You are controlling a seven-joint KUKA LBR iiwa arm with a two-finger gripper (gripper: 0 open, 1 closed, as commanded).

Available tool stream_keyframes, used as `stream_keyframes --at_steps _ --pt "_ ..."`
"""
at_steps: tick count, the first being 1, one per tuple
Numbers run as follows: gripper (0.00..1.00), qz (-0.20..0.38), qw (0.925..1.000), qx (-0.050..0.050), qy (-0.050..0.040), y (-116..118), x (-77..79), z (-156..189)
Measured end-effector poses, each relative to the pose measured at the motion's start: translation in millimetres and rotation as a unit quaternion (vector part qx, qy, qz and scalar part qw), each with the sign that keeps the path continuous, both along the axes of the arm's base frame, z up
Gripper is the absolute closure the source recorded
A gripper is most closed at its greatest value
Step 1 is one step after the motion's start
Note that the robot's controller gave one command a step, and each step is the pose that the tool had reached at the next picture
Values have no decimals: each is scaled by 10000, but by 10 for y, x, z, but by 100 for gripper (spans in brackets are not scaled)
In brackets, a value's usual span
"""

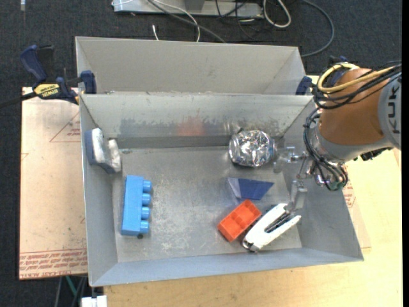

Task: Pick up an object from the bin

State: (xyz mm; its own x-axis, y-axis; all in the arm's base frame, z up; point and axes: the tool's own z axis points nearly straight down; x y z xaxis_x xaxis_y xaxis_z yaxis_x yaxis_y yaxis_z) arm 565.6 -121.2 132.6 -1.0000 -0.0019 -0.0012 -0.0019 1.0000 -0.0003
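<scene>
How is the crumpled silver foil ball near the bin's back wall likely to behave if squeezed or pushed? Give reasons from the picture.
The foil ball looks crinkled, so it is probably light and would dent when squeezed. Roundish, it may roll if pushed, though its creases could stop it soon.

Grey bin (185, 190); blue block (136, 206), orange block (239, 220)

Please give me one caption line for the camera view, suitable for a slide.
Gripper low at the right of the grey bin, above a white stapler-like tool beside an orange brick.
</scene>
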Motion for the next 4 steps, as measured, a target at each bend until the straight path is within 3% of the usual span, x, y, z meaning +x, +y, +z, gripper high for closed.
stream_keyframes --at_steps 1,2,3,4 --pt "0 0 10000 0 0 0 0 0" --pt "0 431 9991 -3 -10 194 61 -368" --pt "0 1131 9936 1 -23 143 159 -478" --pt "0 722 9974 -3 -36 331 220 -569"
